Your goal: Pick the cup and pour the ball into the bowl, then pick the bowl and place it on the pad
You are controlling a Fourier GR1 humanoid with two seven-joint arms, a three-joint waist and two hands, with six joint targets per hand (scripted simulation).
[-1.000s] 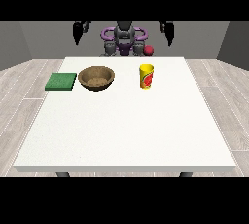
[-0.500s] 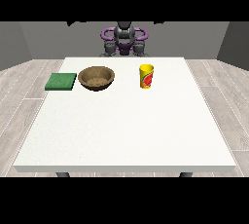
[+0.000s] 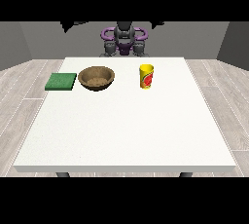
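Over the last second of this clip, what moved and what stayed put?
Both hands rose: the hand at the view's left and the hand at the view's right now sit at the scene's top edge, higher than a second ago. Neither has taken hold of anything. The cup, bowl and green pad stayed where they were on the table.

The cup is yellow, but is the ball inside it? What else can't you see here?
- Ball: not visible in the front view; the cup's wall hides its inside, so I cannot tell.
- Hand at the view's left and hand at the view's right: raised high, partly cut off by the scene's top edge, too small to read.
- Bowl's contents: too small to make out.
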